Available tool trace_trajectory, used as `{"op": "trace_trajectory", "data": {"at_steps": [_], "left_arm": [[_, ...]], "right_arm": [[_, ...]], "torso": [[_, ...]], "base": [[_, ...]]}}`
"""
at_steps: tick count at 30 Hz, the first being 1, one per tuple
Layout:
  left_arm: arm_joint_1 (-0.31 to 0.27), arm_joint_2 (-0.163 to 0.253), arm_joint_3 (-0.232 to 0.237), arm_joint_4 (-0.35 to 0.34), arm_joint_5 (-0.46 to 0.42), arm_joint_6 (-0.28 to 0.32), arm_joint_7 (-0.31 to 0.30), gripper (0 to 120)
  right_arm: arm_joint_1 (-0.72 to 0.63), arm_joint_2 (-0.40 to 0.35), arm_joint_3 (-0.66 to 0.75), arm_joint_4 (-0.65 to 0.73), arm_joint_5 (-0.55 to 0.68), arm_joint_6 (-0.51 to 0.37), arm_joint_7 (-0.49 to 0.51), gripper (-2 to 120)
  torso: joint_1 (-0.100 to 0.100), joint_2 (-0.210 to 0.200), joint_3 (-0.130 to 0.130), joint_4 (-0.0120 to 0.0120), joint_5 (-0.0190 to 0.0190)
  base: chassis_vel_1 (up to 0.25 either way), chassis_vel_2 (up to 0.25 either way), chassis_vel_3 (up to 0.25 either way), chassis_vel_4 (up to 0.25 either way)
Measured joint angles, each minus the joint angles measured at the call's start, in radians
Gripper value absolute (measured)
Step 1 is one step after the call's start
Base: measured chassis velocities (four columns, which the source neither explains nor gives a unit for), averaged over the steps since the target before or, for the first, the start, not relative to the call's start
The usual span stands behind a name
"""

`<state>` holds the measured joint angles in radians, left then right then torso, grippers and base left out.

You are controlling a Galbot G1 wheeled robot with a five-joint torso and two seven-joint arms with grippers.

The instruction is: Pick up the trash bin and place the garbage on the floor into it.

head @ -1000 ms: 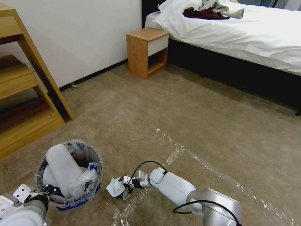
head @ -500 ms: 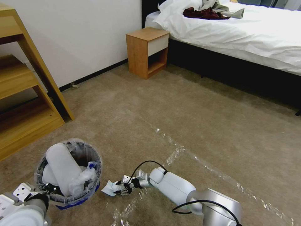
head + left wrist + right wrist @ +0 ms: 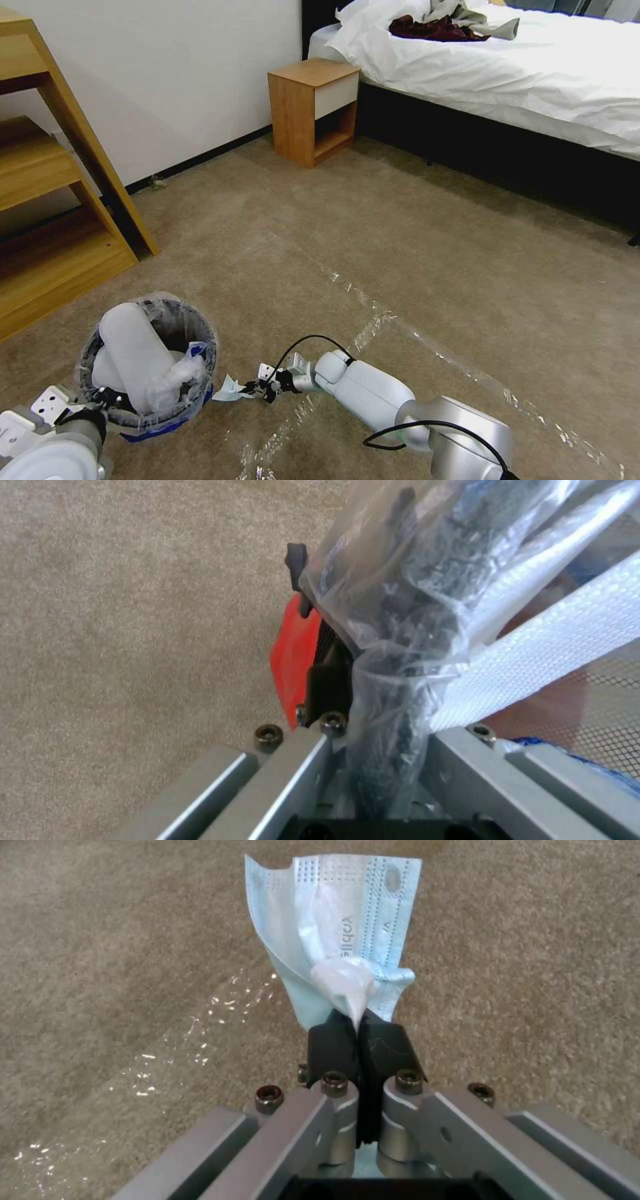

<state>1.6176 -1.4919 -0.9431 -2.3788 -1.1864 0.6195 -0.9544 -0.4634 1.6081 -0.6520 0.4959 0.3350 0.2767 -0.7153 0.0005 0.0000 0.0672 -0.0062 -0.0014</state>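
The trash bin point(image 3: 200, 337), round, dark and lined with a crinkly clear bag, is at the lower left of the floor point(image 3: 400, 233). My left gripper point(image 3: 100, 402) is shut on its near rim. In the left wrist view the fingers point(image 3: 297, 570) clamp the dark rim point(image 3: 293, 655) and the bag point(image 3: 400, 605). A white slipper point(image 3: 133, 353) and crumpled white paper point(image 3: 179, 381) lie inside. My right gripper point(image 3: 257, 389) is just right of the bin and shut on a piece of garbage, a light blue face mask point(image 3: 227, 390). The mask point(image 3: 333, 935) hangs from the gripper point(image 3: 360, 1027) above the carpet.
A wooden shelf unit point(image 3: 47, 220) stands at the left by the wall. A wooden nightstand point(image 3: 313, 110) and a bed point(image 3: 500, 73) with white sheets are at the back. Shiny clear tape lines point(image 3: 373, 320) cross the open carpet in the middle and right.
My right gripper has carried the face mask a little up and left, closer to the bin's rim. The mask now hangs stretched out rather than bunched. The bin and left gripper barely moved.
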Motion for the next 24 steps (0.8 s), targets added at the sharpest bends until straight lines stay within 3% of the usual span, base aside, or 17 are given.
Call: {"op": "trace_trajectory", "data": {"at_steps": [11, 16, 24], "left_arm": [[-0.003, 0.018, -0.009, -0.006, -0.032, 0.0, -0.007, 0], [-0.016, 0.074, -0.037, -0.002, -0.109, 0.003, -0.03, 0], [-0.055, 0.148, -0.047, 0.03, -0.184, 0.001, -0.062, 0]], "right_arm": [[0.011, 0.0, 0.031, 0.011, -0.002, 0.025, -0.008, 0], [0.05, 0.0, 0.048, 0.139, -0.001, 0.091, 0.013, 0], [0.102, -0.019, 0.095, 0.289, 0.018, 0.088, 0.073, 0]], "torso": [[0.0, 0.0, 0.0, -0.0001, -0.0001], [0.0, 0.0, 0.0, 0.0002, -0.0003], [0.0, 0.0, 0.0, 0.0003, -0.0002]], "base": [[0.0, 0.0, 0.0, 0.0], [0.0, 0.0, 0.0, 0.0], [0.0, 0.0, 0.0, 0.0]]}}
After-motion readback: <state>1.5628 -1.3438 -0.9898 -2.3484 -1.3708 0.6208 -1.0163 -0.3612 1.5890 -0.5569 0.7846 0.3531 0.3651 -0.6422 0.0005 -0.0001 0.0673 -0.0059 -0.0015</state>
